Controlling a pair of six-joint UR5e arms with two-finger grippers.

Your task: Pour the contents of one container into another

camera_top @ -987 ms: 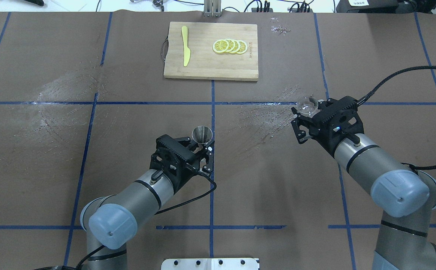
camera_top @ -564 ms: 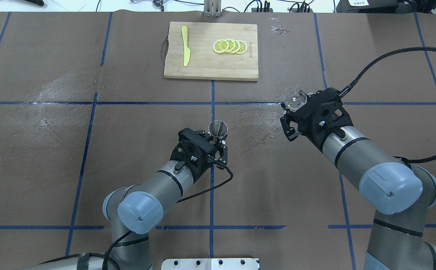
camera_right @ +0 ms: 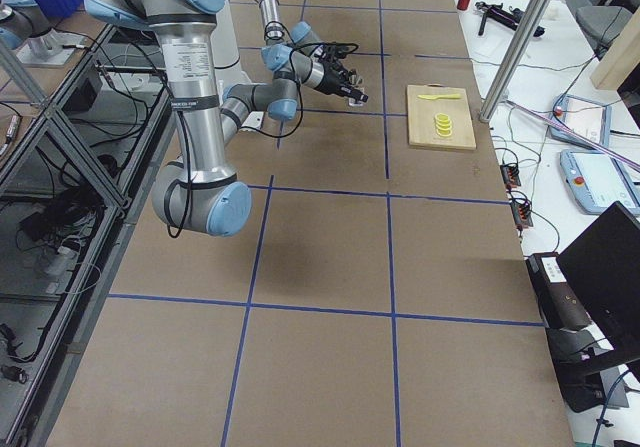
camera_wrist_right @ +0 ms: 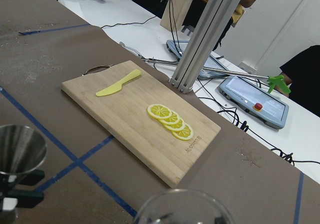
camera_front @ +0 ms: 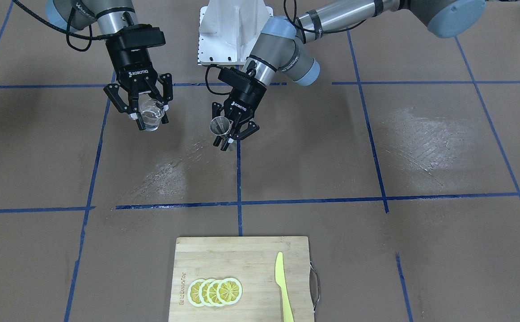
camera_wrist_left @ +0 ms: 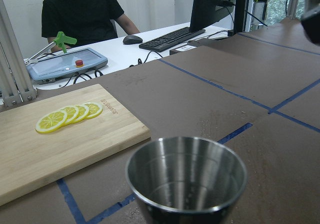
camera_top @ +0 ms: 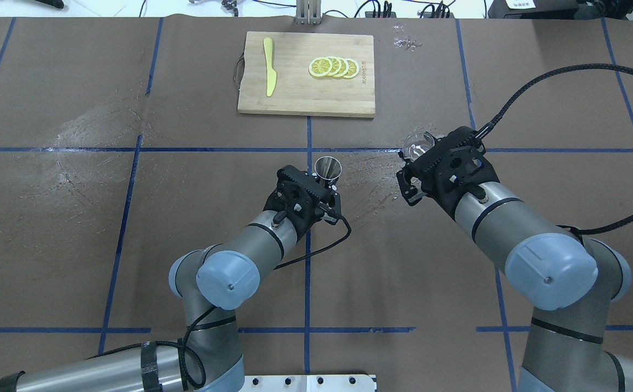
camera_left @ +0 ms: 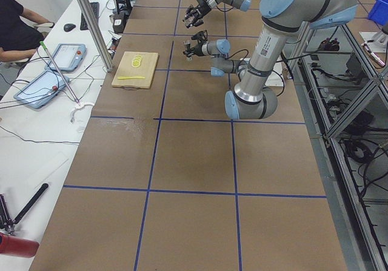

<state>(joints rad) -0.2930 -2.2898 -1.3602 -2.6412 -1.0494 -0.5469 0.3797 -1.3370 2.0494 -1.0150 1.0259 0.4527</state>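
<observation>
The steel jigger (camera_top: 327, 166) hangs upright above the table's middle, and my left gripper (camera_top: 327, 184) is shut on its waist. Its open cup fills the bottom of the left wrist view, where the jigger (camera_wrist_left: 186, 176) looks empty inside. The clear glass cup (camera_top: 417, 145) is held off the table to the jigger's right, with my right gripper (camera_top: 413, 159) shut on it. From across the table, the glass cup (camera_front: 152, 112) sits in the right gripper (camera_front: 150, 120), a short gap from the jigger (camera_front: 219, 125) in the left gripper (camera_front: 229, 134). The right wrist view shows the jigger (camera_wrist_right: 17, 149) at left.
A bamboo cutting board (camera_top: 294, 98) lies at the far middle, carrying lemon slices (camera_top: 333, 67) and a yellow plastic knife (camera_top: 269, 66). Wet smears (camera_top: 373, 179) streak the brown table cover between the grippers, and more (camera_top: 87, 158) on the left side.
My left gripper carried the jigger right and farther from the robot. My right gripper carried the glass cup left, so the gap between the two has narrowed.
</observation>
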